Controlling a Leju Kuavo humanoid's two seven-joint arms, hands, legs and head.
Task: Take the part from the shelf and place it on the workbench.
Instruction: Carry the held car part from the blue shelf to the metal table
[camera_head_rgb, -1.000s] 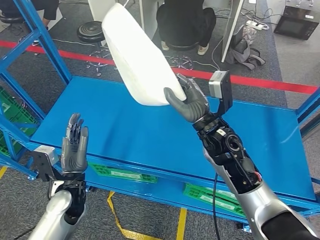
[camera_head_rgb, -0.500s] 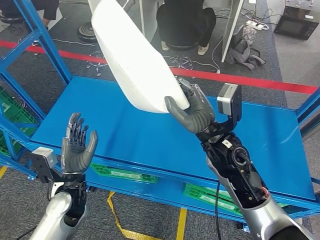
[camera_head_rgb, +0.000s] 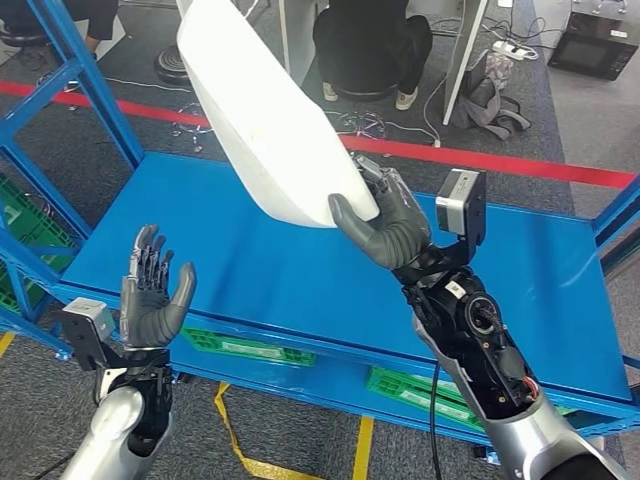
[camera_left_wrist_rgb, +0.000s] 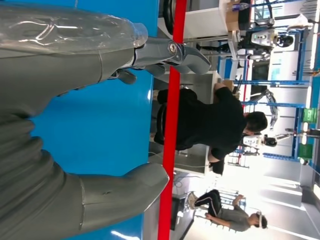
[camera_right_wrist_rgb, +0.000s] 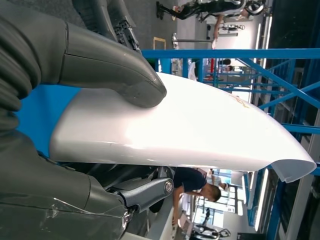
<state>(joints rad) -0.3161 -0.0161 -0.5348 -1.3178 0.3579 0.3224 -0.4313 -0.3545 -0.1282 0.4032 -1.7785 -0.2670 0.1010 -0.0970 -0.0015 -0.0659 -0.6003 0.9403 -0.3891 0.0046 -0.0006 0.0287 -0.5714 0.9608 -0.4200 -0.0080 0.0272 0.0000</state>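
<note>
A long white curved part (camera_head_rgb: 264, 110) slants up and to the left above the blue shelf board (camera_head_rgb: 249, 260). My right hand (camera_head_rgb: 381, 222) grips its lower end, thumb pressed on the near face. In the right wrist view the thumb (camera_right_wrist_rgb: 113, 65) lies across the white part (camera_right_wrist_rgb: 188, 125), with darker fingers beneath it. My left hand (camera_head_rgb: 153, 295) is raised at the shelf's front left edge, palm inward, fingers close together and holding nothing. In the left wrist view my left hand (camera_left_wrist_rgb: 75, 125) is over the blue board.
Blue frame posts (camera_head_rgb: 90, 80) rise at the left and a blue rail (camera_head_rgb: 615, 215) at the right. Green crates (camera_head_rgb: 249, 345) sit on the lower level. A red floor line (camera_head_rgb: 528, 165) runs behind the shelf. A person (camera_head_rgb: 370, 45) sits at a desk beyond, near a stool (camera_head_rgb: 181, 62).
My right hand has lifted the white part higher and swung it slightly leftward. My left hand has opened its thumb outward and stayed near the shelf's front edge.
</note>
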